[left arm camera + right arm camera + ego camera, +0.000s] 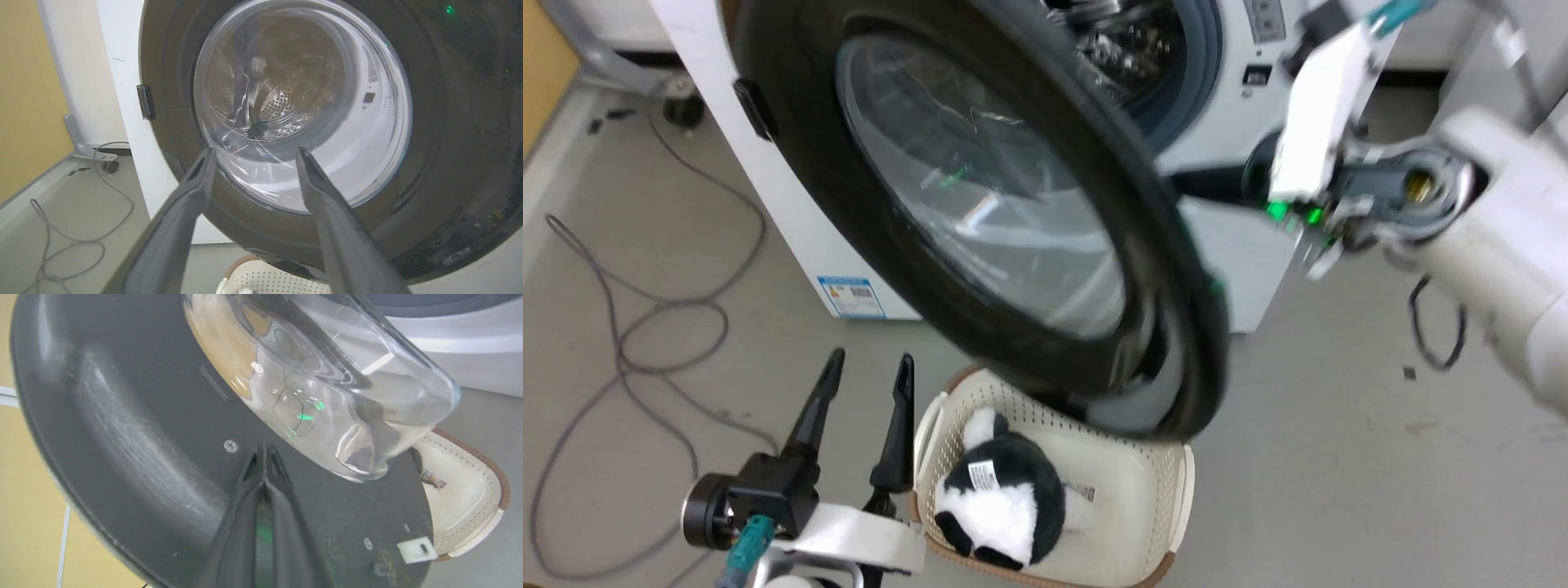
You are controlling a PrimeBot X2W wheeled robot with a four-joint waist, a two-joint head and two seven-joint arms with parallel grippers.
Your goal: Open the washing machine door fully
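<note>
Right gripper (pixel 265 449): fingers pressed together with nothing between them. The tips are set at the dark inner face of the washing machine door (pixel 980 204), beside a screw (pixel 231 446) and just under the bulging glass bowl (pixel 327 388). Whether the tips actually touch the face cannot be told. Right forearm (pixel 1511 245): pale and blurred, reaching in from the head view's right edge across the machine's front, wrist turned toward the door's back. Left gripper (pixel 870 359): low at the left, fingers spread and holding nothing, pointing up toward the door's outer face and apart from it. Door: swung part-way out from the white washing machine (pixel 1241 261), one edge close by the machine's left side, the free edge standing well out over the basket (pixel 1176 490). The drum opening (pixel 1143 49) is uncovered behind it. Basket: cream, perforated, brown-rimmed, on the floor just before the machine, with a black-and-white plush toy (pixel 1001 498) lying in it. Floor (pixel 1339 457): grey and smooth, with a grey cable (pixel 645 327) looped at the left and a yellow wall (pixel 24 102) beyond. Obscured: the basket's far rim is behind the door. In the head view the right fingers are behind the door and the left arm is cut off at the bottom edge.
</note>
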